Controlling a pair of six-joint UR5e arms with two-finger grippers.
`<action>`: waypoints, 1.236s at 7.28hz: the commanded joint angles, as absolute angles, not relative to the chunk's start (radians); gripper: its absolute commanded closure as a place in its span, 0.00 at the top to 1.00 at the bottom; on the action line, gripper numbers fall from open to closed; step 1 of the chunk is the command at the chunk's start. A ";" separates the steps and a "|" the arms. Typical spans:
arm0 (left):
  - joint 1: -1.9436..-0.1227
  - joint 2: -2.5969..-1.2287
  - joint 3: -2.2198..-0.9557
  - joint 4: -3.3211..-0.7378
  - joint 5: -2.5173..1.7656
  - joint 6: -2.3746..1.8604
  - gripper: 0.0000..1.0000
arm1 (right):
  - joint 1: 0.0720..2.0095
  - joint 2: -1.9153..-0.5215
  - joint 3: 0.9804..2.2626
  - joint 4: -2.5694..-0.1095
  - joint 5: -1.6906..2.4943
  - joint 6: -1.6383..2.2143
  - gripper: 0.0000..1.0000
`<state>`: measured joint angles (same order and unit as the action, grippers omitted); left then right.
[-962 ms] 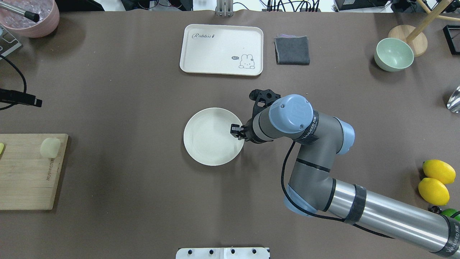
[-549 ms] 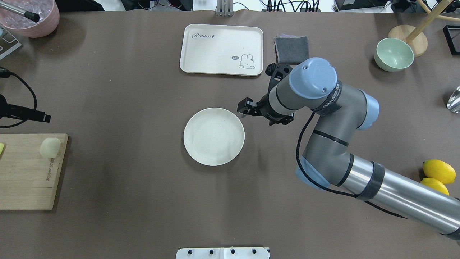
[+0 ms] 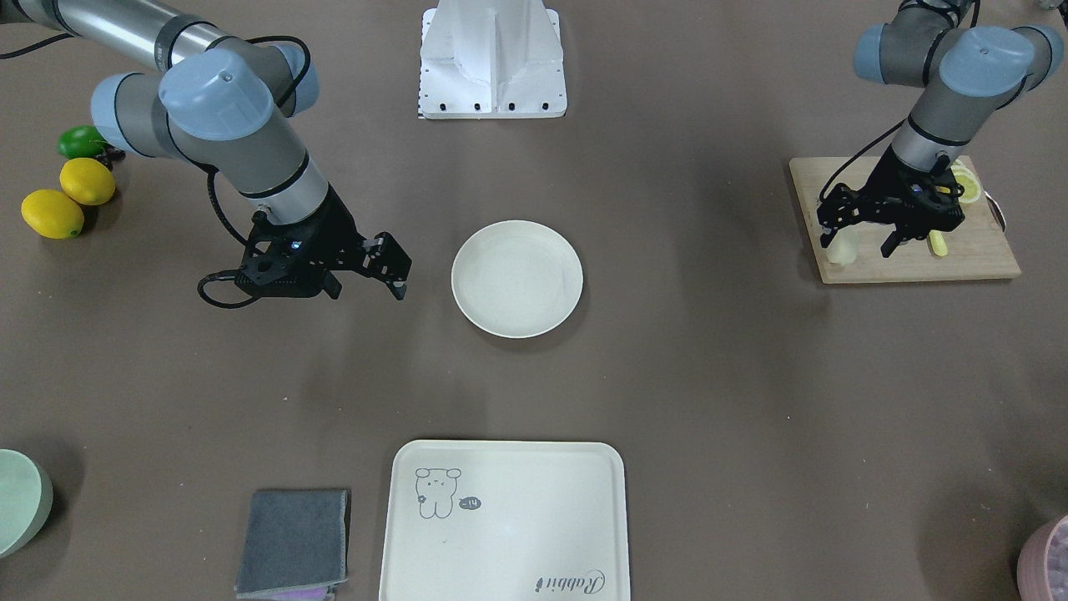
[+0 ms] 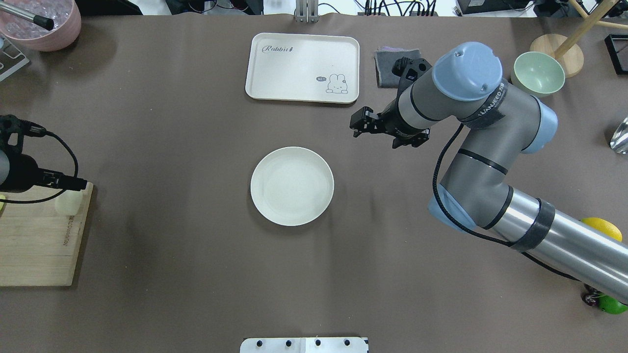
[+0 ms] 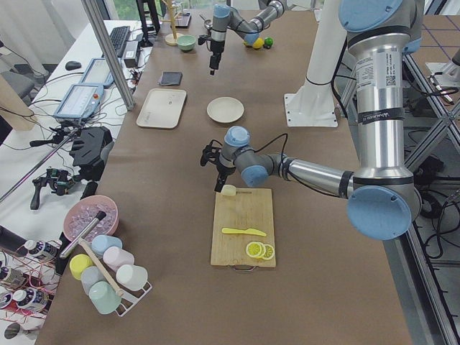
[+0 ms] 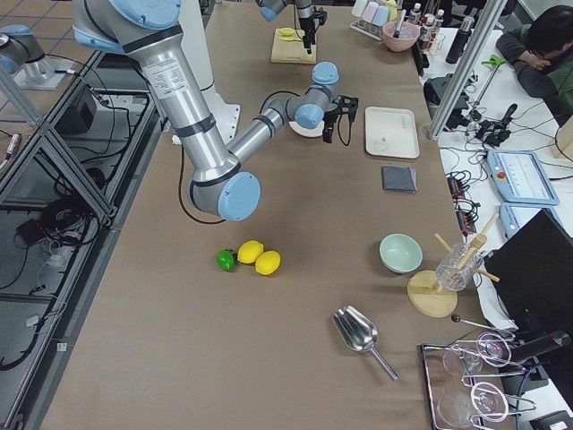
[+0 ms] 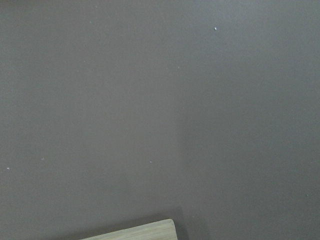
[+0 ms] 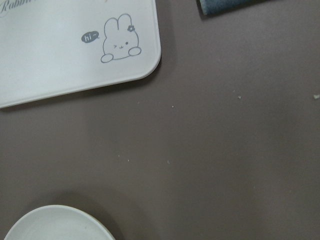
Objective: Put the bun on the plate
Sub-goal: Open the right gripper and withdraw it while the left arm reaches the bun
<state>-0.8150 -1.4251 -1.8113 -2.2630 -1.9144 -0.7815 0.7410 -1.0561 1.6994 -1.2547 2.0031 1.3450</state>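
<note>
The bun [image 4: 66, 204] lies on the far corner of the wooden cutting board [image 4: 34, 245] at the table's left edge. My left gripper [image 3: 856, 244] hangs near that corner, open, its fingers not yet around the bun [image 3: 843, 249]. The round cream plate [image 4: 292, 186] sits bare in the middle of the table. My right gripper [image 4: 359, 123] hovers open and holds nothing, beyond the plate's far right rim. The right wrist view catches the plate's rim [image 8: 55, 222].
A cream tray [image 4: 301, 66] with a rabbit drawing lies behind the plate, a grey cloth [image 3: 292, 538] beside it. A green bowl [image 4: 537, 73] stands far right. Lemons [image 3: 52, 213] and a lime [image 4: 611, 304] lie near the right arm. Lemon slices [image 3: 964, 184] are on the board.
The right gripper has drawn away from the plate's right rim, up and to the right. The left gripper has come in from the left edge to near the bun.
</note>
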 commanded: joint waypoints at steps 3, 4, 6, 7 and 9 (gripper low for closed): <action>-0.753 -1.405 -1.810 -2.264 -1.894 -0.779 0.89 | 0.773 -1.077 1.706 -1.256 2.005 1.341 1.00; -0.743 -1.408 -1.810 -2.266 -1.894 -0.781 0.75 | 0.778 -1.078 1.706 -1.258 2.002 1.341 1.00; -0.742 -1.408 -1.806 -2.272 -1.894 -0.781 0.54 | 0.770 -1.077 1.704 -1.255 1.982 1.339 1.00; -0.742 -1.411 -1.802 -2.272 -1.894 -0.778 0.50 | 0.770 -1.077 1.704 -1.255 1.980 1.339 1.00; -0.742 -1.416 -1.802 -2.272 -1.894 -0.776 0.43 | 0.772 -1.077 1.704 -1.255 1.979 1.339 1.00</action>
<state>-0.7425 -1.4126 -1.8031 -2.2717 -1.8945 -0.7778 0.7710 -1.0763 1.7044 -1.2549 1.9804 1.3393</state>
